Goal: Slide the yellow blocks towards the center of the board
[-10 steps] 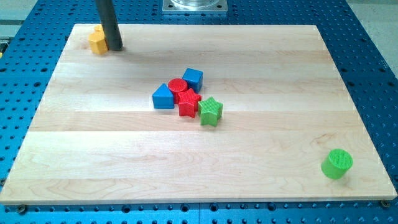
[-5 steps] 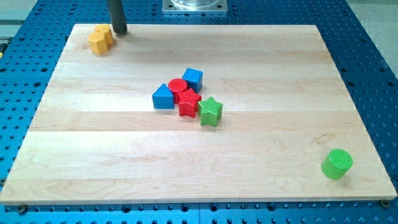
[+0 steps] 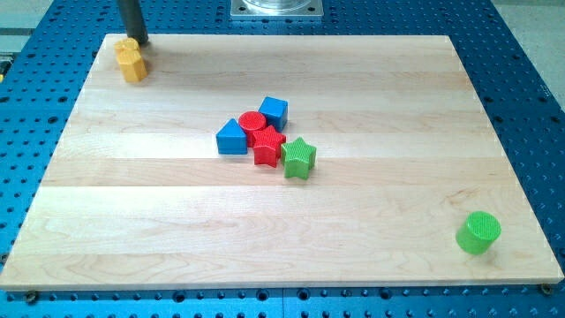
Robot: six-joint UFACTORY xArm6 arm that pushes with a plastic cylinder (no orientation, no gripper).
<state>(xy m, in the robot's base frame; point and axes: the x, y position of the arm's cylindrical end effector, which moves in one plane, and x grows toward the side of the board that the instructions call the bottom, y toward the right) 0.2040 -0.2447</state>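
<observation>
Two yellow blocks (image 3: 131,60) sit pressed together at the board's top left corner; their shapes are hard to make out. My tip (image 3: 136,41) touches the board just above them, at their upper edge. In the middle of the board lies a cluster: a blue block (image 3: 274,111), a red cylinder (image 3: 252,123), a blue block with a sloped top (image 3: 231,138), a red star (image 3: 268,147) and a green star (image 3: 299,157).
A green cylinder (image 3: 478,232) stands alone near the board's bottom right corner. The wooden board (image 3: 371,212) lies on a blue perforated table. A metal mount (image 3: 276,8) shows at the view's top centre.
My tip went from the right side of the yellow blocks up and around to their top. The yellow blocks shifted slightly to the left.
</observation>
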